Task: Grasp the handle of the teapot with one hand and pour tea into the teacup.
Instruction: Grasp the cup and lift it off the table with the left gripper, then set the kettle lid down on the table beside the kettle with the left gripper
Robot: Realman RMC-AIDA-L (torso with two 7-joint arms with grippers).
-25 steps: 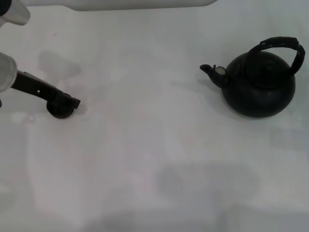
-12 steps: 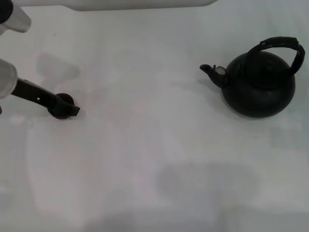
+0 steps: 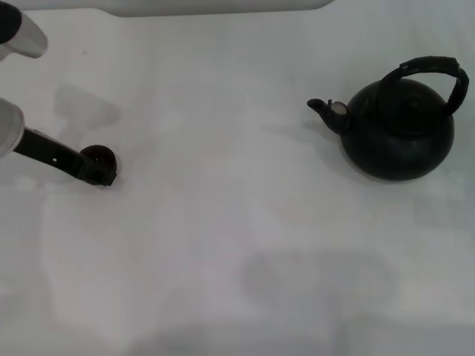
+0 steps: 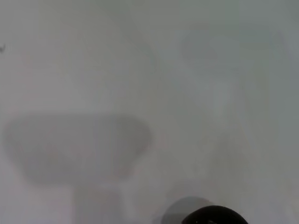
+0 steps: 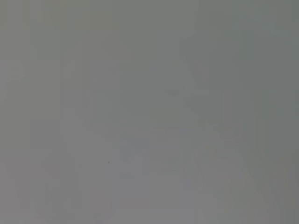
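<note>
**A:** Status: left gripper (image 3: pixel 100 172) is at the left edge of the head view, mid-height, right at the teacup (image 3: pixel 99 157). Cup is just a small dark round shape tucked against the fingertips. We can't tell whether the fingers are apart, together or clamped on the cup; dark on dark, no gap readable.

**B:** Left wrist view any help?

**A:** No. Only a dark curved sliver at the bottom edge, probably the cup rim (image 4: pixel 212 215). Rest is bare table (image 4: pixel 140 70).

**B:** Teapot?

**A:** Teapot (image 3: pixel 401 130) sits at the right of the frame, upper half, upright, spout (image 3: pixel 326 110) pointing towards frame centre. Handle (image 3: pixel 430 70) arches over the top, free, nothing near it. Right gripper is not in any view; its wrist camera shows only blank grey.

**B:** Risks as we see them?

**A:** Main one: cup and pot are well apart, a wide stretch of table between them. If we pour from there we miss, so one of them has to travel. Second: the cup is tiny and light, so a nudge from the left fingers could tip or skid it. Third: the handle looks hinged and leans towards the right; a grab off the crown could let the pot swing and slosh early.

**B:** And the small cup mouth.

**A:** Yes, small target, easy to overshoot with a fast tilt.
</note>
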